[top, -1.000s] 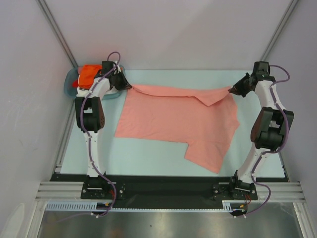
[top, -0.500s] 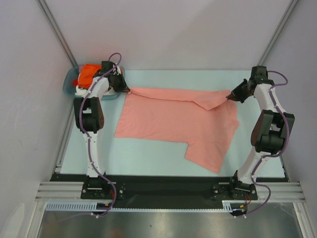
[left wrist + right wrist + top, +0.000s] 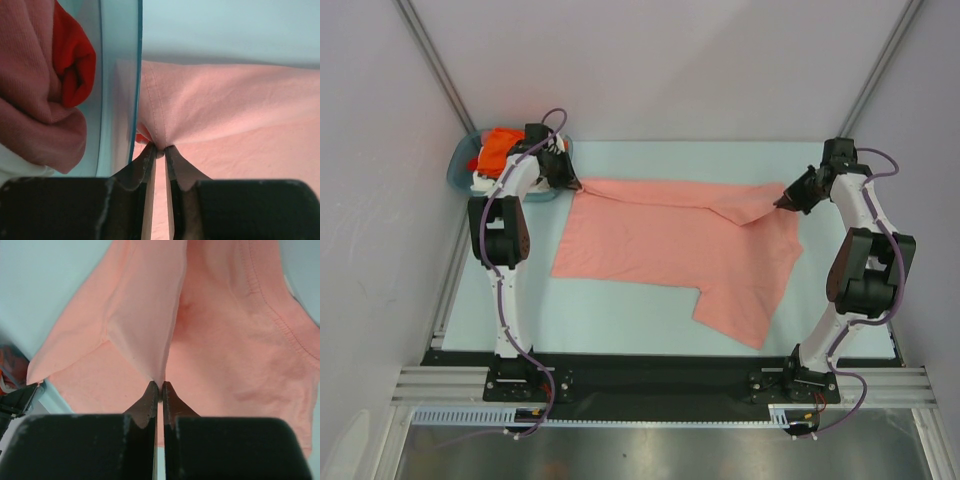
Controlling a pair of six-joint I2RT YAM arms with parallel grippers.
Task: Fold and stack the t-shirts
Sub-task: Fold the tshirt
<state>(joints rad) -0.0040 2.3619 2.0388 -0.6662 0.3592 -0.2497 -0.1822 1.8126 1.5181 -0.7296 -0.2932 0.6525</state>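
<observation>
The salmon-pink t-shirt [image 3: 680, 245] lies spread on the table, one sleeve hanging toward the front. My left gripper [image 3: 576, 185] is shut on its far left corner [image 3: 159, 142], next to the basket. My right gripper [image 3: 782, 198] is shut on its far right corner [image 3: 160, 375], with a flap folded over there. The bright orange t-shirt [image 3: 498, 148] sits bunched in the teal basket [image 3: 460, 178] and also shows in the left wrist view [image 3: 75, 60]. The white shirt shows only as a small white patch in the basket [image 3: 15, 167].
The teal basket stands at the far left corner, its wall [image 3: 120, 100] right beside my left gripper. Bare pale table [image 3: 620, 310] lies in front of the shirt. Grey walls close in the left, back and right.
Both grippers have moved a little toward the near side, drawing the shirt's far edge with them. The right arm has shifted slightly leftward. Both grips are unchanged.
</observation>
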